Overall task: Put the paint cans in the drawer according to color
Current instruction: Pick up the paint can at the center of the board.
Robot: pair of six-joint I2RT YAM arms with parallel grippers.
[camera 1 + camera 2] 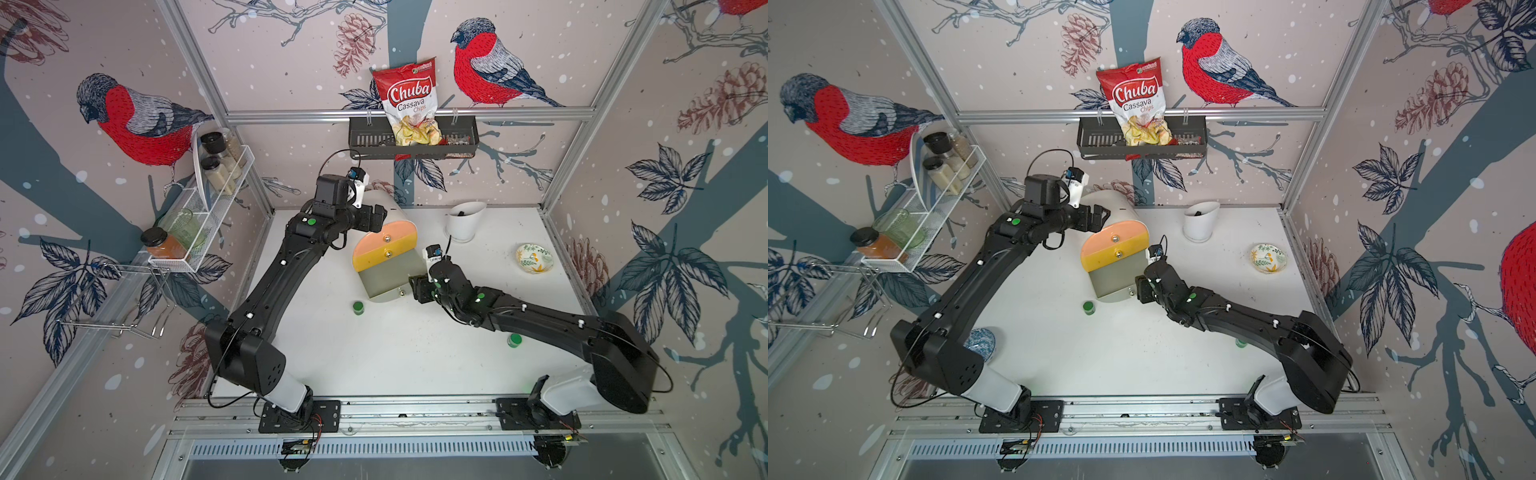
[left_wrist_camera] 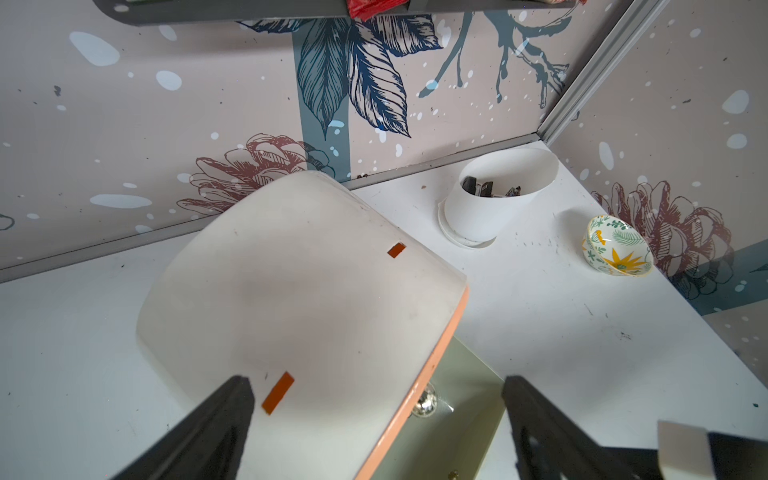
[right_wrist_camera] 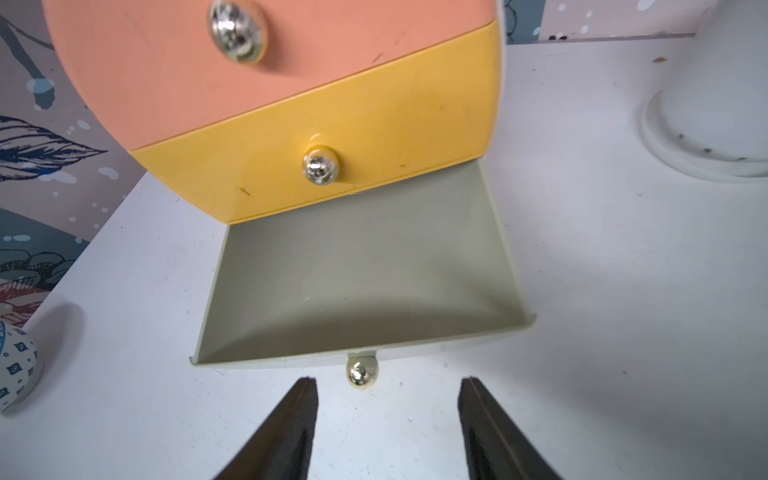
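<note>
The drawer [image 1: 384, 247], a small white chest with peach and yellow fronts, stands mid-table. Its grey-green bottom drawer [image 3: 361, 282] is pulled out and empty. My right gripper [image 3: 388, 380] is open just in front of that drawer's silver knob [image 3: 362, 374], not touching it; in a top view my right gripper [image 1: 417, 287] is at the drawer's front edge. My left gripper [image 2: 376, 380] hangs open over the chest's arched white top [image 2: 299, 291]. Two green paint cans lie on the table, one [image 1: 358, 308] left of the open drawer, one [image 1: 514, 340] beside my right arm. No other cans show.
A white slant-rimmed cup [image 1: 463, 222] and a floral bowl [image 1: 535, 258] stand at the back right. A blue-patterned bowl [image 1: 980, 343] sits behind my left arm's elbow. A wire shelf of jars [image 1: 216, 178] and a black basket with a chips bag [image 1: 411, 137] hang on the walls.
</note>
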